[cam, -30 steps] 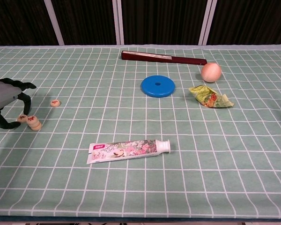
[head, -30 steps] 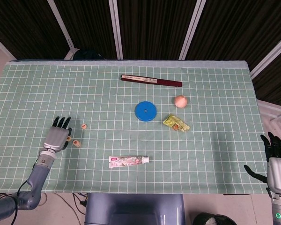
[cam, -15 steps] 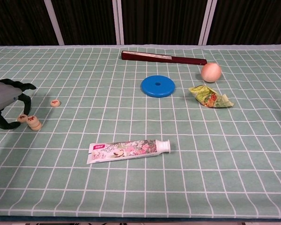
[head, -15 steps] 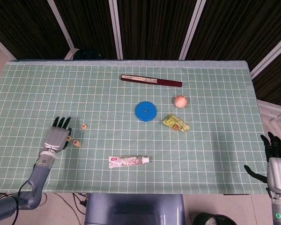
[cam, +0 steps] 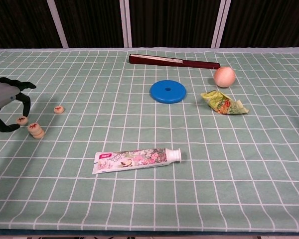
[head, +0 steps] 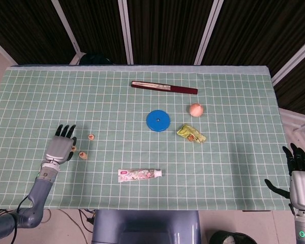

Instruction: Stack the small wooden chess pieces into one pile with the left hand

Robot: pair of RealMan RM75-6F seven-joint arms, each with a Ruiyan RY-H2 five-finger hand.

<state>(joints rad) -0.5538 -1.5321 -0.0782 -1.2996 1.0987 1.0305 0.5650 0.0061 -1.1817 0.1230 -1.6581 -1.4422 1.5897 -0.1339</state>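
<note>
Three chess pieces (cam: 37,130) sit stacked beside the left hand (cam: 5,102), whose fingers (cam: 23,104) pinch a fourth piece (cam: 22,120).

head view high overhead, chest view low, near

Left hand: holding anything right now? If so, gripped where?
The left hand pinches one small wooden chess piece by its rim between curled fingertips, beside the small pile. The right hand holds nothing.
</note>
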